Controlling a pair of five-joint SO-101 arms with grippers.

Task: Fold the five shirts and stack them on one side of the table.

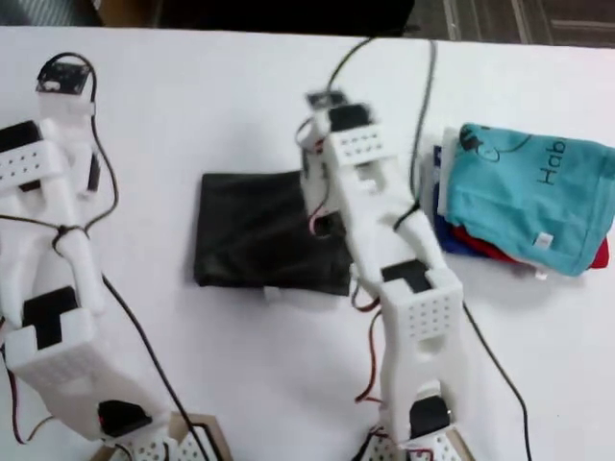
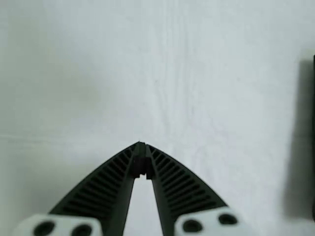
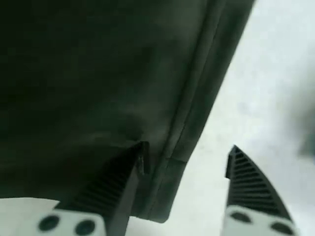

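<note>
The right gripper (image 3: 187, 156) stands moderately wide and holds nothing. One ribbed black finger (image 3: 129, 177) is over the folded black fabric shirt (image 1: 259, 230), the other over bare table, and the shirt's hemmed edge runs between them. Whether the fingertip touches the cloth cannot be told. The left gripper (image 2: 141, 148) is closed tip to tip on nothing, above bare table, with a dark edge at the side of its wrist view.

The flat white table (image 1: 192, 96) carries everything. A strip of dark floor (image 1: 288, 14) runs along its far edge, and thin black cables (image 1: 135, 327) trail across the top from the arms.

There are two white arms and two grippers. The black shirt lies alone near the table's middle. Well apart from it, at one side, sits one stack of folded shirts: a teal shirt with dark print (image 1: 538, 192) on top, a blue layer (image 1: 452, 230) and a red layer (image 1: 480, 248) showing beneath; any further layers cannot be made out
</note>
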